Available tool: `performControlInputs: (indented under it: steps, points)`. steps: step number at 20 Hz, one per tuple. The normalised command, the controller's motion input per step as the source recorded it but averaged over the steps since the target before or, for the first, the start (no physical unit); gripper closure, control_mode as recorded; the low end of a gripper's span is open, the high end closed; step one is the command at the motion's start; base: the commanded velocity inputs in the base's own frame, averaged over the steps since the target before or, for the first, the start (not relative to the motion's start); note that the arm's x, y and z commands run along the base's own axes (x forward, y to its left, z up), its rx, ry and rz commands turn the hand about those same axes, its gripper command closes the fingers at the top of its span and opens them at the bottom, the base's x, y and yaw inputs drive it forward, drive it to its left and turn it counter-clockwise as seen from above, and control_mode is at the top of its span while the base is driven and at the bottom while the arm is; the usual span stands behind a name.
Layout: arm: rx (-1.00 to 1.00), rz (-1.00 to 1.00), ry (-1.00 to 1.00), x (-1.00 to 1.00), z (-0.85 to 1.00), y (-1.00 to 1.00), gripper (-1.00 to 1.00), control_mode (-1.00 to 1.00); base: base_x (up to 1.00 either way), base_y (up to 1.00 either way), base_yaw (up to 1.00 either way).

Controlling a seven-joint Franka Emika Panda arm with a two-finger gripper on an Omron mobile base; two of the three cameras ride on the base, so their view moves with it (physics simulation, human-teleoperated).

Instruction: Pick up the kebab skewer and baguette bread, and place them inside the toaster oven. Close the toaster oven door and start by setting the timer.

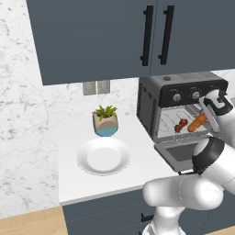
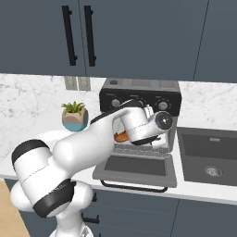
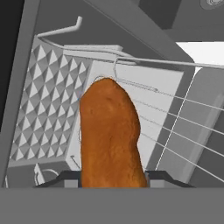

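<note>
One baguette (image 3: 110, 135) is seen lengthwise between the gripper (image 3: 112, 177) fingertips, inside the toaster oven (image 1: 183, 108).
Its long axis runs straight ahead onto the rack beside the skewer (image 1: 181, 125); whether it is gripped or released cannot be told.

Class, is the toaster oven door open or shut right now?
Open: the toaster oven door lies folded down flat, with the skewer and baguette showing inside.
</note>
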Motion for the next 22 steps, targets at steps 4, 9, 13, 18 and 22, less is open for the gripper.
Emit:
performControlInputs:
  steps: [4,9,13,18,22]
  points:
    - [0.00,0.00,0.00,0.00,0.00,0.00,-1.00,-1.00,0.00,0.00,0.00]
    - [0.00,0.00,0.00,0.00,0.00,0.00,-1.00,-1.00,0.00,0.00,0.00]
    - [0.00,0.00,0.00,0.00,0.00,-0.02,-1.00,-1.00,0.00,0.00,0.00]
    - [0.00,0.00,0.00,-0.07,0.06,-0.10,-1.00,-1.00,0.00,0.00,0.00]
    - [0.00,0.00,0.00,-0.24,0.16,-0.06,-1.00,-1.00,0.00,0.00,0.00]
